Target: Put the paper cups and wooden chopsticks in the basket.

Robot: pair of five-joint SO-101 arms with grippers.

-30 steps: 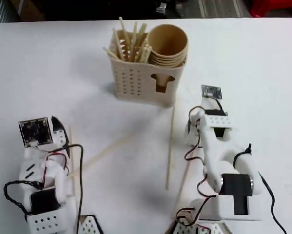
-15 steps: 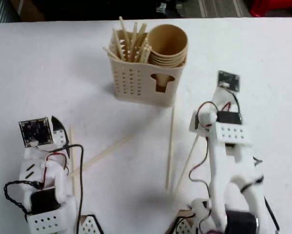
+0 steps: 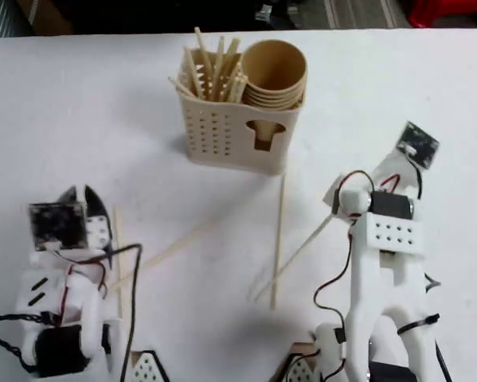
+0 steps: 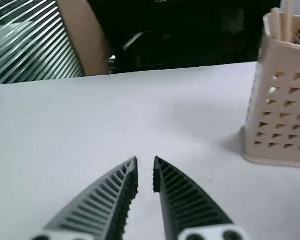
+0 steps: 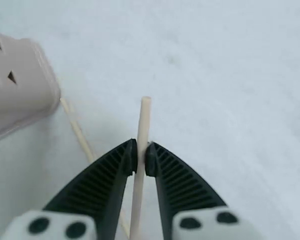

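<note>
A cream perforated basket (image 3: 236, 134) stands at the table's far middle, holding stacked paper cups (image 3: 275, 73) and several wooden chopsticks (image 3: 210, 68). My right gripper (image 3: 338, 208) is shut on the end of a chopstick (image 3: 295, 255) that slants down toward the table's near middle. In the right wrist view the gripper (image 5: 140, 150) pinches this chopstick (image 5: 142, 120), with the basket (image 5: 17, 90) off to one side. My left gripper (image 4: 144, 162) is at the near left, slightly open and holding nothing, also seen from above (image 3: 80, 196).
Three loose chopsticks lie on the white table: one running lengthwise from the basket toward me (image 3: 279, 231), one diagonal (image 3: 162, 255) at the middle left, one beside the left arm (image 3: 117, 255). Cables trail from both arms.
The right arm has swung out to the right with the chopstick in its gripper, and the stick's free end has dragged to the left. The left arm shifted slightly and both its fingertips show now.
</note>
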